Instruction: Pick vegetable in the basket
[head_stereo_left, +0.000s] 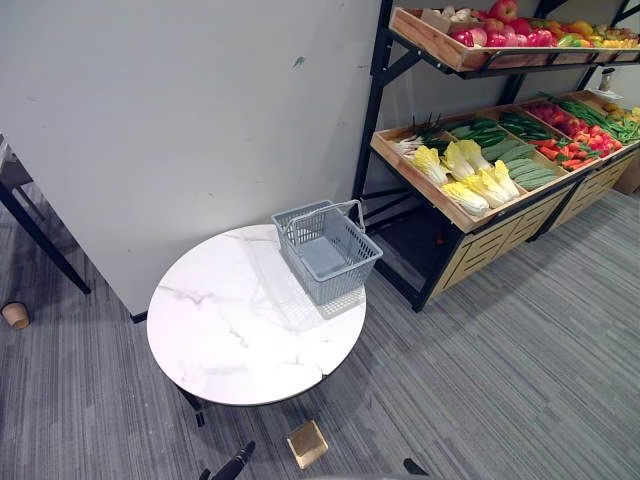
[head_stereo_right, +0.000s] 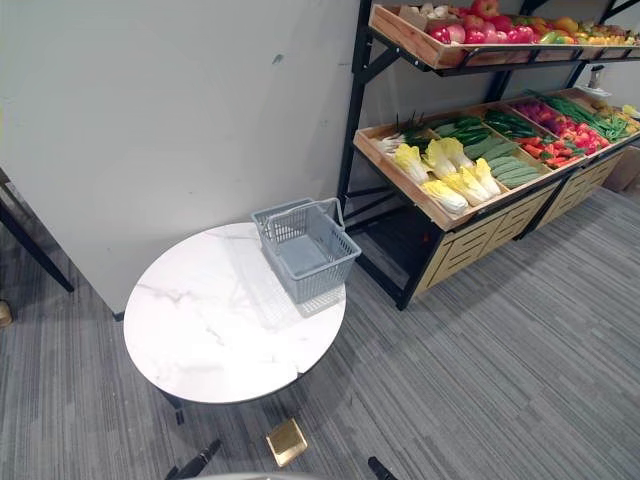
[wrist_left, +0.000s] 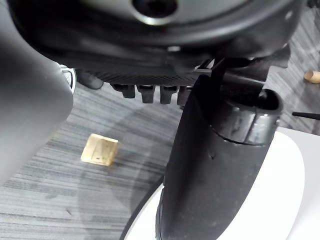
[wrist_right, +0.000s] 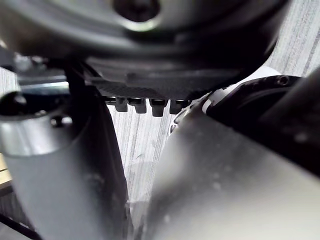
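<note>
The grey basket (head_stereo_left: 326, 252) stands upright on the round white table (head_stereo_left: 230, 335), at its far right edge. The vegetables (head_stereo_left: 470, 178) lie in the wooden shelf tray (head_stereo_left: 420, 185) beyond it, well apart. Whether the left hand (wrist_left: 150, 62) and right hand (wrist_right: 150, 82) are open or closed cannot be told.

Head eyes look down, share table (head_stereo_left: 240, 330), basket (head_stereo_left: 345, 280); wrist cameras face floor (wrist_left: 125, 125).

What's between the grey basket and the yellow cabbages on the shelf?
The shelf's black post and wooden tray rim lie between the basket and cabbages, seen in the left eye view.
</note>
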